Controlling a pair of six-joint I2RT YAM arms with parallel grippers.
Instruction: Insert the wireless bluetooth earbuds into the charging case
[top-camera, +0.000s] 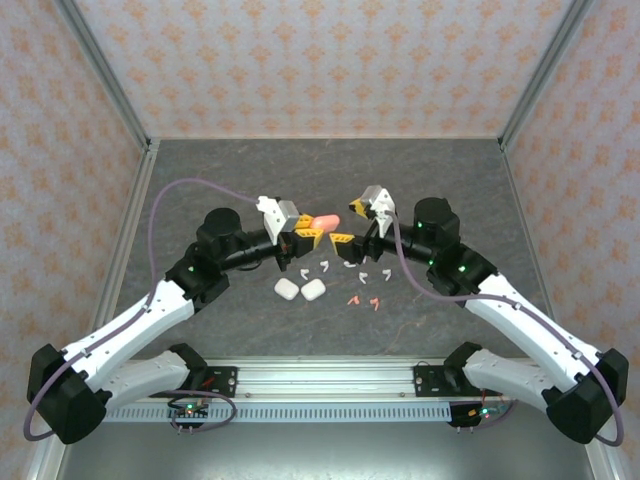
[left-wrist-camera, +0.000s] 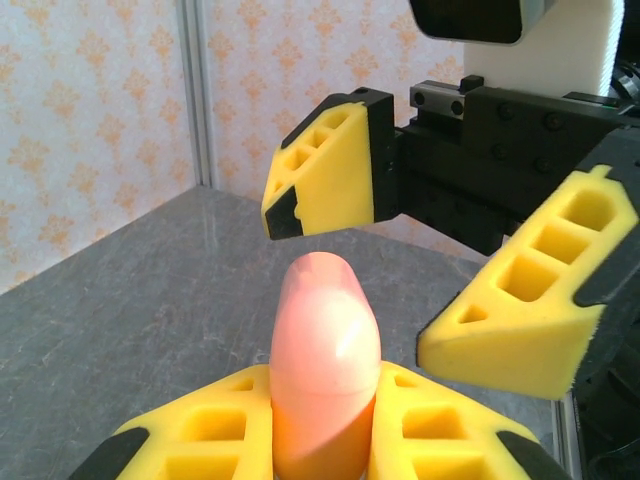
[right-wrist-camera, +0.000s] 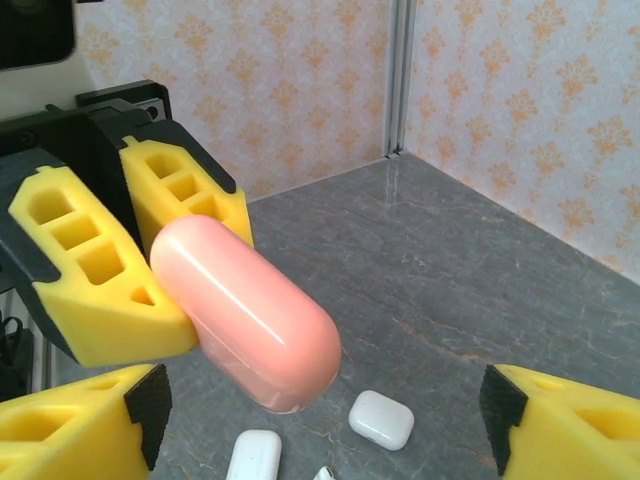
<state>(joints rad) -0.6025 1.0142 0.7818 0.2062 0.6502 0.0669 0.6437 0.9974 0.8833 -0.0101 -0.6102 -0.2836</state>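
My left gripper (top-camera: 308, 233) is shut on a coral-pink charging case (top-camera: 323, 220) and holds it in the air above the table. In the left wrist view the case (left-wrist-camera: 325, 350) stands between my yellow fingers (left-wrist-camera: 205, 435), its lid closed. My right gripper (top-camera: 347, 225) faces it, open, with the case's free end just in front of its jaws and not touching them. The right wrist view has the case (right-wrist-camera: 250, 310) ahead of my open right gripper (right-wrist-camera: 320, 430). Several white earbuds (top-camera: 325, 266) and two coral earbuds (top-camera: 352, 300) lie on the table below.
Two closed white cases (top-camera: 287, 289) (top-camera: 312, 290) lie side by side on the dark table (top-camera: 200, 180), also visible under the right gripper as white cases (right-wrist-camera: 381, 418) (right-wrist-camera: 253, 458). Patterned walls enclose the back and sides.
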